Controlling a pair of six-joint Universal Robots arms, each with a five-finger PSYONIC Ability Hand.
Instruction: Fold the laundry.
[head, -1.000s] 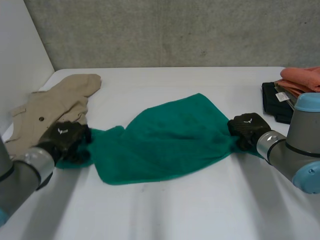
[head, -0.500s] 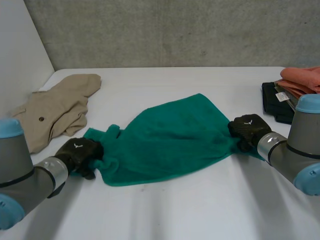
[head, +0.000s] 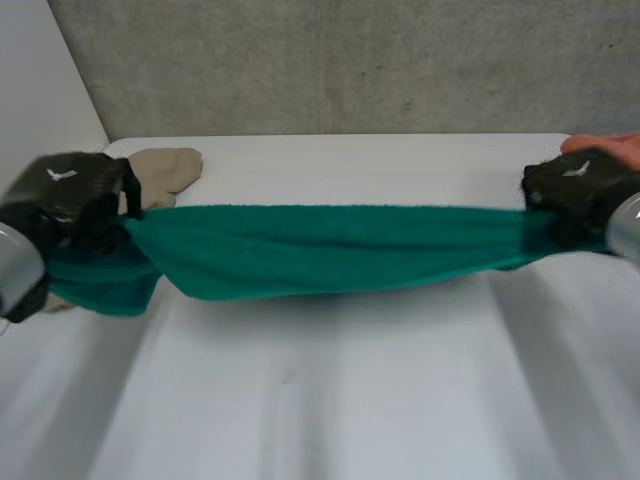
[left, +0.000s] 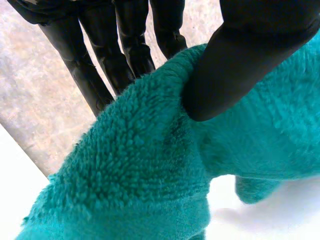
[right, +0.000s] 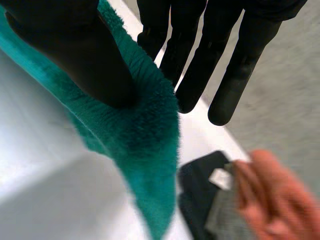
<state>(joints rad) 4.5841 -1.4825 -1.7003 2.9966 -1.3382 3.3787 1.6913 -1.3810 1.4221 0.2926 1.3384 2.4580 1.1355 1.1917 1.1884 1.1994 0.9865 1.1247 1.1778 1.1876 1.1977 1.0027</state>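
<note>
In the head view the left robot hand (head: 65, 195) and the stretched green towel (head: 330, 245) covered most of the beige garment (head: 170, 163). The right robot hand (head: 580, 190) hid all but a sliver of the orange cloth (head: 608, 145), which the edge also cut off. In the left wrist view the towel's pile hid the ends of the fingers (left: 82, 75) behind it, and in the right wrist view the dark folded thing (right: 197, 182) on the desk (right: 45, 170) ran off the edge, too indistinct to identify.
</note>
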